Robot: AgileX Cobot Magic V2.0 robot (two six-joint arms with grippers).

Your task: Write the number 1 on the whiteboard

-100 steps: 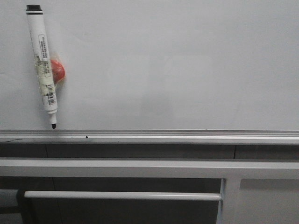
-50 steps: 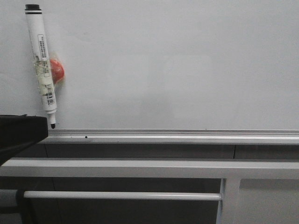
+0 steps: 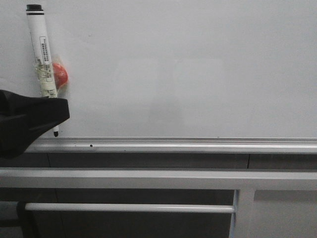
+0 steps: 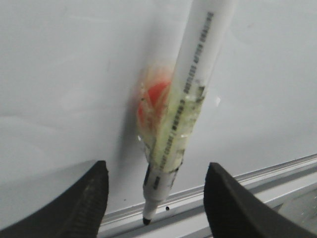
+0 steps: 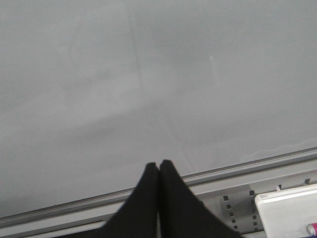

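Observation:
The whiteboard (image 3: 188,69) fills the front view, blank, with its silver rail (image 3: 188,145) along the lower edge. No number 1 shows on it. A white marker pen (image 3: 42,54) hangs tip down at the far left, taped to a red magnet (image 3: 60,74). My left gripper (image 3: 59,113) is open in front of the pen's lower part. In the left wrist view the pen (image 4: 190,99) sits between the open fingers (image 4: 91,198), untouched, its black tip by the rail. My right gripper (image 5: 158,168) is shut and empty, facing the blank board (image 5: 148,74); it does not show in the front view.
Grey frame bars (image 3: 148,178) run below the rail, with a thin white bar (image 3: 129,208) lower down. In the right wrist view a perforated grey bracket (image 5: 237,206) and a white box (image 5: 290,215) lie below the rail at the lower right.
My left gripper has come into the front view from the lower left and moved up and right, now covering the pen's lower end. The pen and the board have not moved.

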